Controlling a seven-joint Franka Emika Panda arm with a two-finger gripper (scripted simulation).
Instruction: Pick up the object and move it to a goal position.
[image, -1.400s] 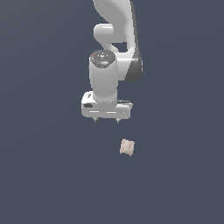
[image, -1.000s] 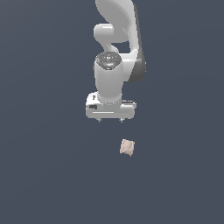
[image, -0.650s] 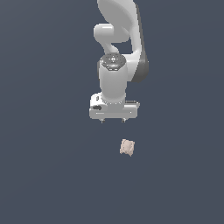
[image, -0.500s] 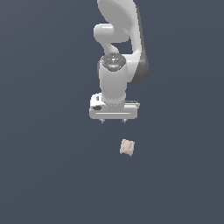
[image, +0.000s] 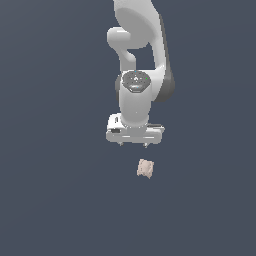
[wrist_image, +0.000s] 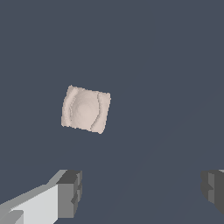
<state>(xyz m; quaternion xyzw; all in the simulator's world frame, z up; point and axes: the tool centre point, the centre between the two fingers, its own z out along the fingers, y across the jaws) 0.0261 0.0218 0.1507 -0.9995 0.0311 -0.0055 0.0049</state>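
The object (image: 145, 168) is a small pale pinkish-beige lumpy square block lying on the dark grey floor. In the exterior view my white gripper (image: 133, 144) hangs just above and behind it, slightly toward the exterior view's left. The wrist view shows the block (wrist_image: 85, 109) beyond the fingertips, mostly within the left part of the gap between them. My gripper (wrist_image: 142, 192) is open and empty, its two grey fingertips (wrist_image: 70, 192) spread wide apart.
A plain dark grey surface (image: 60, 200) lies all around. The white arm (image: 137, 60) rises behind the gripper.
The gripper has shifted toward the exterior view's right and slightly down, closer to the block. The block has not moved.
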